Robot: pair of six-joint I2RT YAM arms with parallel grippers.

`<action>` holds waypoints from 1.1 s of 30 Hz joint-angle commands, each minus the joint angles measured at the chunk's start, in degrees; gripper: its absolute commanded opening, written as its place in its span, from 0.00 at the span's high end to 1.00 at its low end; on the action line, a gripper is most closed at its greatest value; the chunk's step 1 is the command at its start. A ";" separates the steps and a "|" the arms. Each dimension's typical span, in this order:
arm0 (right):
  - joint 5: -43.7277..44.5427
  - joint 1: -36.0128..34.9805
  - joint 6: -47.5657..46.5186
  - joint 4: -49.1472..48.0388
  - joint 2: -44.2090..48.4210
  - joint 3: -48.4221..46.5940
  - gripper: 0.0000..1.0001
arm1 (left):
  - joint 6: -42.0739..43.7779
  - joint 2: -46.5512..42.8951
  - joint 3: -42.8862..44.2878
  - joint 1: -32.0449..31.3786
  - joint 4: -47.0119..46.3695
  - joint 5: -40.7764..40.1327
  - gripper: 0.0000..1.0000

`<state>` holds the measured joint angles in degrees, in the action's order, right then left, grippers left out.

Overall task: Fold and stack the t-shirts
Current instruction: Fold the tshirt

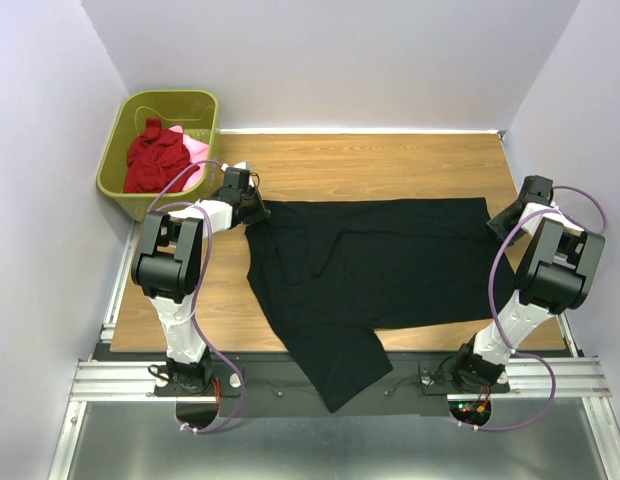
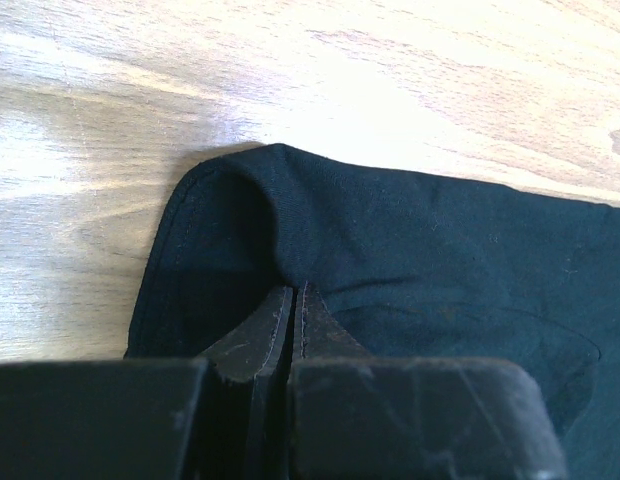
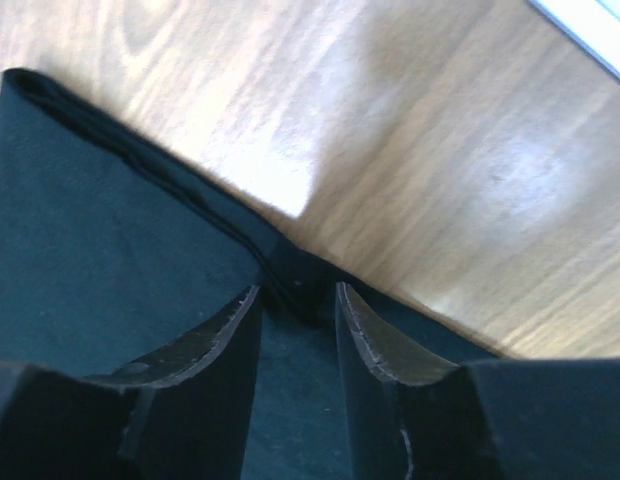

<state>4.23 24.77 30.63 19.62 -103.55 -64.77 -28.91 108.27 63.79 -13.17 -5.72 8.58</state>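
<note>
Pale walls are closing round a wooden table (image 1: 390, 165), and across it the black t-shirt (image 1: 390, 260) is lying spread open, with one part hanging over the near edge between my two bases. I am judging the task to be barely begun. This shirt is showing no finished fold, and the dark red t-shirt (image 1: 150, 160) and the pink t-shirt (image 1: 195, 150) are sitting crumpled in the olive-green basket (image 1: 125, 150) beyond the table's far-left corner, so no stack is forming yet. My left fingers (image 2: 255, 345) are pressing together on the cloth at the shirt's far-left corner, a small ridge of it rising just ahead of the tips. My right fingers (image 3: 205, 345) are standing apart at the shirt's right edge, straddling the doubled hem without clamping it. I am reckoning that I am setting up the first fold, with two more shirts waiting after this one.
</note>
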 commanded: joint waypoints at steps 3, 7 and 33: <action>4.47 3.70 1.80 0.60 2.73 2.80 0.51 | 1.22 0.10 2.65 -0.37 -0.09 -0.23 1.00; 4.56 5.02 1.27 0.69 3.44 3.08 0.49 | 1.22 0.10 2.66 -0.37 0.00 -0.14 1.00; -7.57 4.49 0.48 1.04 4.14 0.88 0.57 | 1.04 -0.07 2.92 -0.37 0.09 0.30 1.00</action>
<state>-3.07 29.56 31.11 20.60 -98.41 -62.41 -28.75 108.29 64.31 -13.41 -5.54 8.69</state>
